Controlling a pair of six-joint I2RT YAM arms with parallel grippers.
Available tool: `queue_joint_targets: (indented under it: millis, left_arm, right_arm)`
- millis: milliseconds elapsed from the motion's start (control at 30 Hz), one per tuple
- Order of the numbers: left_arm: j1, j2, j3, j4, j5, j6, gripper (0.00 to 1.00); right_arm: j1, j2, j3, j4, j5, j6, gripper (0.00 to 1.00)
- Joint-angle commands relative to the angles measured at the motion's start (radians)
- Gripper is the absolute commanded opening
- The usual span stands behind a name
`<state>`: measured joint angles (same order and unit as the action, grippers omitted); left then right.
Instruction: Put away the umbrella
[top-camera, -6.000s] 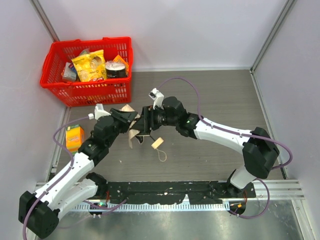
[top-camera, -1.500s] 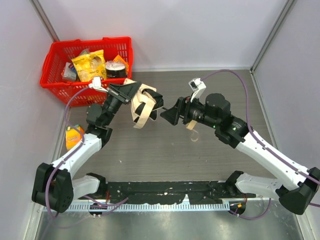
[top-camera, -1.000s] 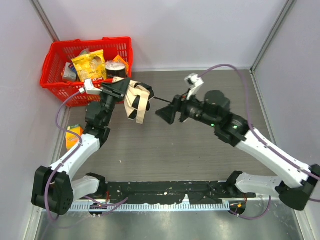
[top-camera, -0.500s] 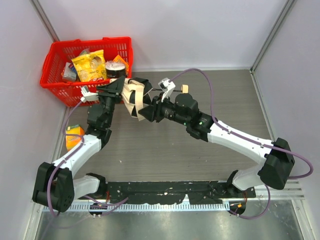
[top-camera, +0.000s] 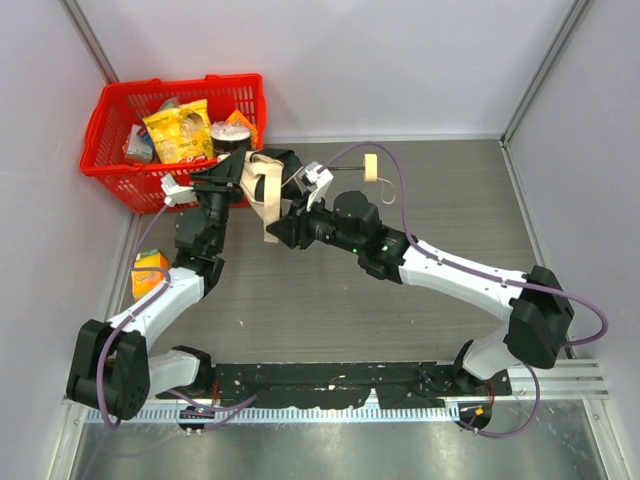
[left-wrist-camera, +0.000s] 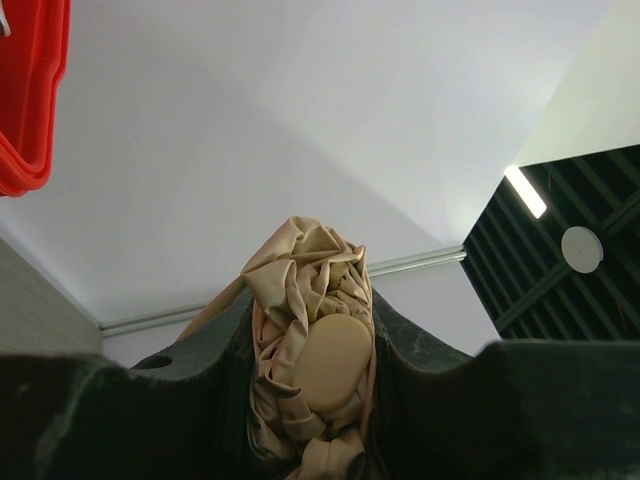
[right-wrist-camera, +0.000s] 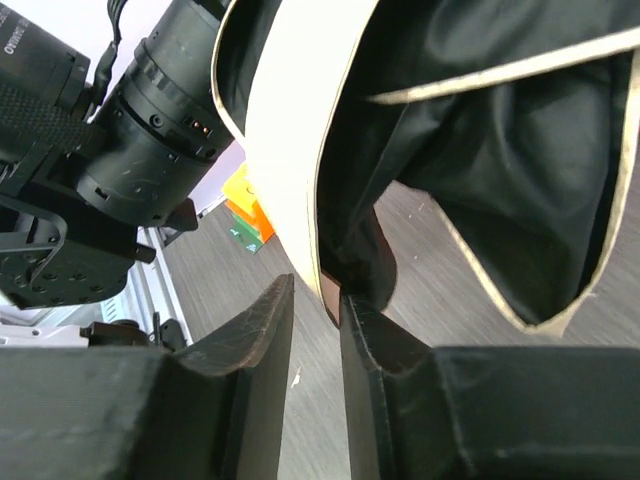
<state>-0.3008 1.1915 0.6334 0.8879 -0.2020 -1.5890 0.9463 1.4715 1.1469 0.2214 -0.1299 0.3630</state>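
Note:
The umbrella is a crumpled beige bundle held up off the floor, just in front of the red basket. Its thin black shaft runs right to the cream handle. My left gripper is shut on the canopy's top end; the left wrist view shows the bunched fabric and round cap pinched between the fingers. My right gripper sits under the hanging canopy. In the right wrist view its jaws stand a narrow gap apart, with a fold of the dark-lined fabric at the tips.
A red basket with snack packs stands at the back left, also in the left wrist view. An orange juice carton lies by the left wall, also in the right wrist view. My left arm's wrist is close to the right gripper.
My right arm has swung left from the floor's middle to just under the canopy. My left gripper has carried the umbrella toward the basket; the handle now points right and back.

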Motion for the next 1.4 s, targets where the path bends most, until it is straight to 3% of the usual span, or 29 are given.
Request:
queue_joint_targets:
  millis: [0, 67, 100, 133, 167, 367, 533, 667, 767, 900, 1033, 1133, 1233, 1300, 1367]
  left_arm:
    - [0.000, -0.012, 0.020, 0.138, -0.022, -0.057, 0.00]
    - [0.000, -0.015, 0.017, 0.141, -0.025, -0.065, 0.00]
    - [0.000, -0.013, 0.015, 0.144, -0.025, -0.068, 0.00]
    - [-0.001, -0.015, 0.015, 0.144, -0.025, -0.068, 0.00]
    - [0.000, -0.010, 0.015, 0.143, -0.025, -0.072, 0.00]
    - [0.000, 0.026, 0.023, 0.154, -0.042, -0.101, 0.00]
    - [0.000, 0.083, 0.046, 0.190, -0.042, -0.156, 0.00]
    - [-0.011, 0.137, 0.075, 0.221, -0.022, -0.316, 0.00]
    - [-0.043, 0.122, 0.071, 0.255, -0.043, -0.432, 0.00]
    - [-0.060, 0.045, 0.081, 0.149, -0.022, -0.535, 0.00]
    - [-0.064, 0.014, 0.078, 0.143, 0.000, -0.554, 0.00]
    - [-0.061, 0.036, 0.069, 0.197, -0.002, -0.552, 0.00]
    - [-0.061, 0.075, 0.077, 0.267, 0.016, -0.528, 0.00]
    - [-0.055, 0.109, 0.087, 0.322, 0.019, -0.491, 0.00]
    - [-0.038, 0.163, 0.115, 0.405, 0.047, -0.462, 0.00]
  right_arm:
    - [0.000, 0.030, 0.076, 0.085, -0.028, -0.030, 0.35]
    - [0.000, 0.032, 0.071, 0.107, -0.033, -0.032, 0.36]
    - [0.000, 0.035, 0.073, 0.117, -0.039, -0.029, 0.31]
    - [0.000, 0.041, 0.077, 0.128, -0.068, -0.030, 0.22]
    - [0.002, 0.050, 0.083, 0.128, -0.083, -0.035, 0.01]
    - [0.055, 0.069, 0.129, 0.059, -0.206, -0.076, 0.01]
    - [0.100, 0.065, 0.076, 0.047, -0.267, -0.099, 0.01]
    - [0.101, 0.110, -0.038, 0.187, -0.145, -0.192, 0.01]
    - [0.100, 0.163, -0.146, 0.399, 0.083, -0.294, 0.01]
    - [0.088, 0.282, -0.208, 0.632, 0.280, -0.389, 0.01]
    - [0.118, 0.291, -0.219, 0.674, 0.459, -0.411, 0.01]
    - [0.149, 0.212, -0.214, 0.569, 0.524, -0.380, 0.16]
    - [0.192, 0.113, -0.234, 0.388, 0.570, -0.311, 0.39]
    - [0.215, 0.038, -0.248, 0.227, 0.616, -0.215, 0.49]
    - [0.216, -0.052, -0.297, 0.098, 0.616, -0.088, 0.53]
